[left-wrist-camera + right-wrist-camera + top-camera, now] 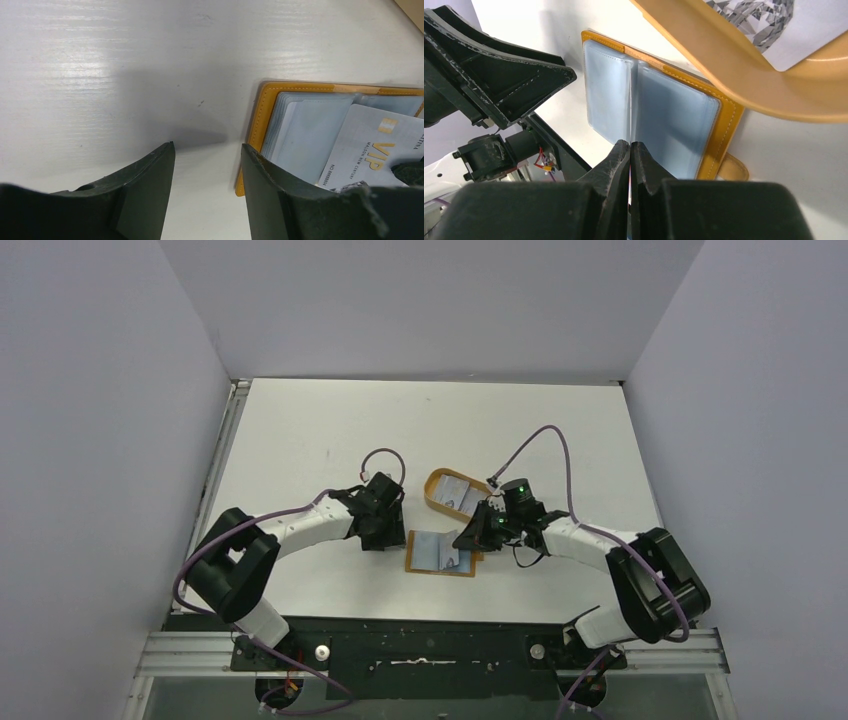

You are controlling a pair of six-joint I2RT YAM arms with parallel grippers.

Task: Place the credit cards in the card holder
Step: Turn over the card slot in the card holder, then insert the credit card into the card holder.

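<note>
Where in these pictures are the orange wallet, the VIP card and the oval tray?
card holder point(262, 107), left wrist view, its orange stitched rim.
VIP card point(372, 150), left wrist view, its printed face.
oval tray point(734, 75), right wrist view, its tan rim.

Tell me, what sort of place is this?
Likely a robot lab test booth: a left arm and a right arm bolted to a white table, plain grey walls closing it in, a card holder and tray laid out.
</note>
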